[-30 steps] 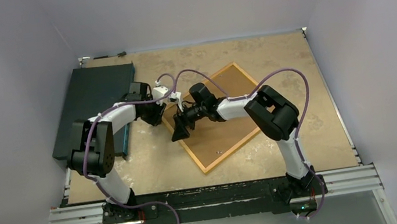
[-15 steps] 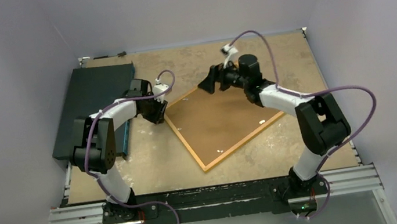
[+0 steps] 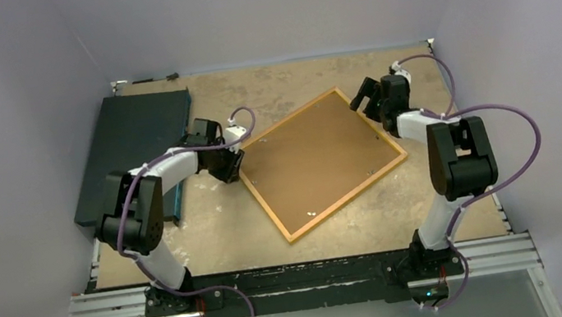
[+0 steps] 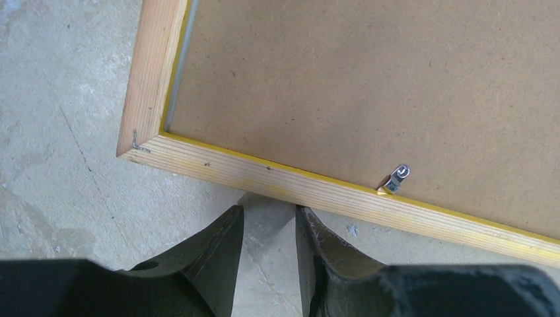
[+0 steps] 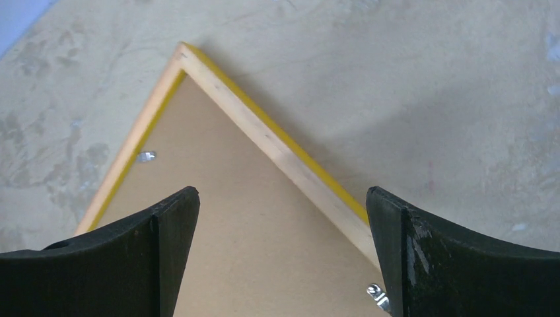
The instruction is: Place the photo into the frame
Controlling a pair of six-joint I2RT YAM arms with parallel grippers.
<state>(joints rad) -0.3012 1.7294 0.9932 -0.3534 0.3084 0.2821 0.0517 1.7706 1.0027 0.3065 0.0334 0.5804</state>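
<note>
Left gripper (image 4: 268,211): low over the table (image 3: 212,226) at the left side of the frame (image 3: 347,198), jaws a little apart with bare table showing between them and nothing held; the fingertips (image 4: 231,221) stop just short of the frame's outer edge, a short way along from its corner, and whether they touch the wood cannot be told. Right gripper (image 5: 282,191): jaws spread wide and empty, hanging above the frame's far right edge close to the far corner, which shows between the two fingers in the wrist view. Frame: one item, lying flat on the table between the two arms, turned at an angle to the table's sides, wood-toned back upward, with a thin yellow line along its inner lip. Backing board (image 3: 315,162): plain brown, seated inside the frame's opening and filling it. Metal tab (image 4: 396,178): small, silver, on the inner edge of the frame near the left gripper; further tabs sit along the other sides. Dark slab (image 3: 134,138): flat, rectangular, at the table's far left, apart from the frame.
</note>
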